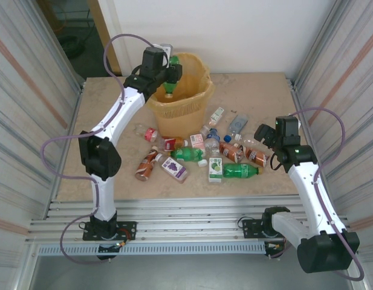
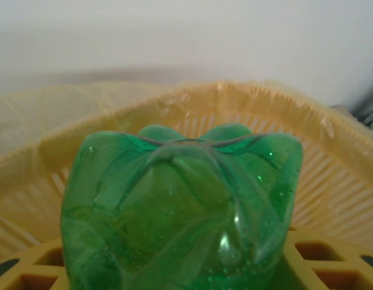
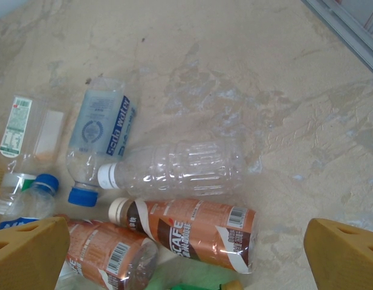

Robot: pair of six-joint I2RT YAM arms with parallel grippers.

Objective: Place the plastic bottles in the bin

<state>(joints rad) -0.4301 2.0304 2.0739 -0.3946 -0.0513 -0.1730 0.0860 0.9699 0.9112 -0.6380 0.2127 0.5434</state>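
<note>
One lobed green bottle (image 2: 180, 199) clamped in left claw (image 1: 171, 77) over latticed bin (image 1: 181, 112); right claw (image 3: 186, 244) agape

Soft, even light falls from overhead, and shadows on the table (image 1: 259, 90) are faint and short. In the left wrist view the green bottle (image 2: 180, 205) sits so near that it blurs, with the bin (image 2: 331, 151) rim hazy behind it. The right wrist view is sharper, with pale glare on the clear bottle (image 3: 180, 169).
</note>
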